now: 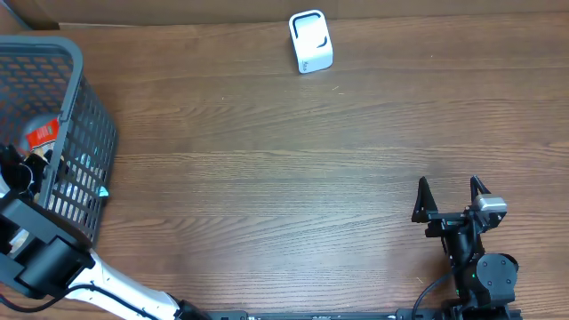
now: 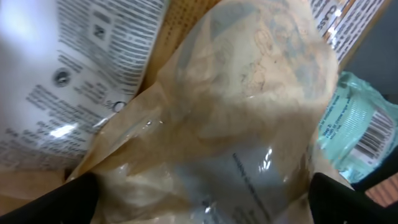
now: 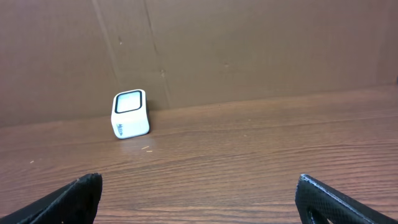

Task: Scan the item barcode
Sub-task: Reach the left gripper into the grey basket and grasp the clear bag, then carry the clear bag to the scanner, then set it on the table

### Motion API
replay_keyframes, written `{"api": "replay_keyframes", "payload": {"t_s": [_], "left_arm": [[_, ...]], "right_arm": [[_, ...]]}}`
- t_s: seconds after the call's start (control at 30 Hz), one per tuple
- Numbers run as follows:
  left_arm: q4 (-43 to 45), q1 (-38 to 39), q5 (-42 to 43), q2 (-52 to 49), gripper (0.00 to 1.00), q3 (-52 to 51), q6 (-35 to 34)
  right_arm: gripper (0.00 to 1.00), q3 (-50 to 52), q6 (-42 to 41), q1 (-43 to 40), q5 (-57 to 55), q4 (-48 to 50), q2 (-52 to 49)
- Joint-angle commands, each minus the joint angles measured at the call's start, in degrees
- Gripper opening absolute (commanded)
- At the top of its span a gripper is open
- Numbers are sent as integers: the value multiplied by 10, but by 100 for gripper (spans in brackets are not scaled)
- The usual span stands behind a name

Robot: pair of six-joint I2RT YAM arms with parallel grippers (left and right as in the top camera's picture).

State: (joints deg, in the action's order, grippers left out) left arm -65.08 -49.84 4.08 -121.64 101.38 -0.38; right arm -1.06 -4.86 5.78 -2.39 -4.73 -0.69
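While both sets of jaws stand wide, left gripper (image 2: 199, 202) hangs over a crinkly clear-tan plastic bag (image 2: 236, 124) inside the grey mesh basket (image 1: 89, 142), frame left, teal barcoded packet (image 2: 354, 130) beside it. Right gripper (image 1: 449, 185), lower right, empty. Boxy white scanner (image 1: 310, 41) top centre on woodgrain table (image 1: 267, 178).

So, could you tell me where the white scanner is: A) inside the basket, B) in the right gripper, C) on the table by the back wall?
C: the white scanner stands on the table by the cardboard wall, far from the basket and the open, empty right gripper.
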Motion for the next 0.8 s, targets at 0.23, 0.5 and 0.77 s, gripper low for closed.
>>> {"api": "replay_keyframes", "payload": {"t_s": [0.23, 0.5, 0.77], "left_arm": [[-10, 3, 0, -43, 32, -19, 9], [-54, 3, 0, -42, 6, 27, -9], [-175, 3, 6, -42, 4, 216, -53]], "right_arm": [[100, 6, 2, 4, -5, 3, 5], [100, 6, 2, 4, -5, 3, 5], [100, 6, 2, 4, -5, 3, 5]]}}
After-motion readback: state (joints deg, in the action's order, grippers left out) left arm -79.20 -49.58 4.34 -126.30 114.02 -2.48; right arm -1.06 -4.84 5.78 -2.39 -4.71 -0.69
